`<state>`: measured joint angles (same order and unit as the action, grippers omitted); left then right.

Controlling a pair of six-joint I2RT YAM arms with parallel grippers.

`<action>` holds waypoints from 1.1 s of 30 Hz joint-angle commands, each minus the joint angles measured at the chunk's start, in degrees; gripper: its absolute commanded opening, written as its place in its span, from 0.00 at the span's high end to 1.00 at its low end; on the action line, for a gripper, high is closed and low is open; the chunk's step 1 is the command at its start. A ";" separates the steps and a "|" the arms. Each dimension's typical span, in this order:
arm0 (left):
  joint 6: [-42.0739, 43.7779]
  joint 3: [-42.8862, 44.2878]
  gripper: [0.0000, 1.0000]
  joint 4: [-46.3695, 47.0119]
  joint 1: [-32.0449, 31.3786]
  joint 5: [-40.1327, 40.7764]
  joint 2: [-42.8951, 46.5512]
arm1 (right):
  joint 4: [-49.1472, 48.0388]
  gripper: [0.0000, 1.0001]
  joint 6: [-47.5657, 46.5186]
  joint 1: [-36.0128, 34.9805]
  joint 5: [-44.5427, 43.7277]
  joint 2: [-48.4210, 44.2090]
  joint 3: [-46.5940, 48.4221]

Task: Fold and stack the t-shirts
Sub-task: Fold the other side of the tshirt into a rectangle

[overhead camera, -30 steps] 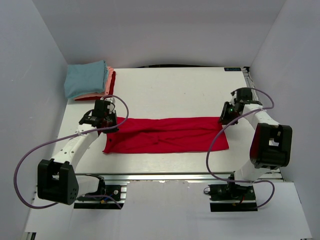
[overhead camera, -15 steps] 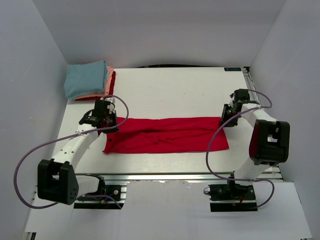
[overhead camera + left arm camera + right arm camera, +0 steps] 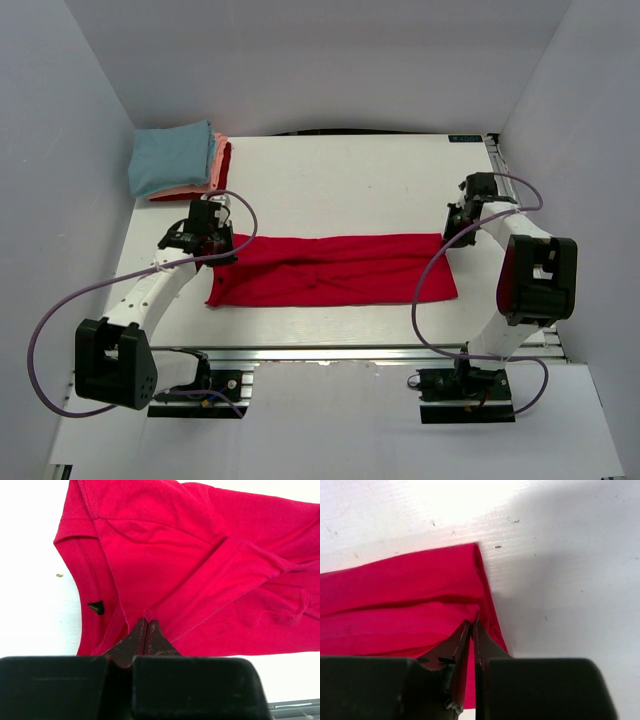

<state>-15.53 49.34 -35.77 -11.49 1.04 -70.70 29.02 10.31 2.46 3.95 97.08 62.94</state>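
**A:** Where is the red t-shirt [image 3: 330,268]?

**B:** It lies flat on the white table [image 3: 350,175] as a long folded band, stretched between the two arms.

**A:** And the grippers?

**B:** The left gripper [image 3: 145,628] is clenched on the shirt's collar end, near the small black neck label [image 3: 96,608]. The right gripper [image 3: 473,627] is pinched on the far corner of the shirt's opposite end, with cloth caught between its fingers.

**A:** What else is around the shirt?

**B:** A stack of folded t-shirts [image 3: 172,160] sits well beyond the shirt's collar end. The top one is light blue, with salmon-pink and red edges showing underneath.

**A:** Does anything get in the way?

**B:** The right arm's purple cable [image 3: 428,275] loops across the shirt's right end in the overhead view. Pale walls [image 3: 60,200] stand beyond the shirt on three sides.
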 commanded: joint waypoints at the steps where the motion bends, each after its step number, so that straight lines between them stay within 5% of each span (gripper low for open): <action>1: 0.15 0.05 1.00 0.35 -0.03 -0.25 1.61 | 0.25 0.86 -0.29 -0.26 -0.60 -0.31 2.71; 4: 0.15 0.14 1.00 0.26 -0.03 -0.16 1.61 | 0.42 0.84 -0.02 -0.26 0.10 0.30 3.50; 8: 0.15 0.14 1.00 0.17 -0.03 -0.16 1.70 | 0.69 0.62 -0.02 -0.52 0.54 0.83 4.12; 18: 0.15 0.23 1.00 0.17 -0.03 0.02 1.70 | -0.19 0.59 -0.02 -0.70 0.98 1.53 3.16; 27: 0.15 0.14 1.00 0.09 -0.03 0.10 1.61 | -0.45 0.68 -0.46 -0.79 0.10 4.52 4.74; 31: 0.15 0.14 1.00 0.09 -0.03 0.10 1.53 | -1.06 0.92 -0.46 -0.79 -0.08 4.52 4.13; 33: 0.15 0.14 1.00 0.09 -0.03 0.10 1.44 | -1.42 0.94 -0.46 -0.79 -0.34 4.26 3.95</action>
<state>-15.53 49.34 -35.79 -11.49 1.06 -70.70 28.56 10.02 1.85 4.32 102.00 65.39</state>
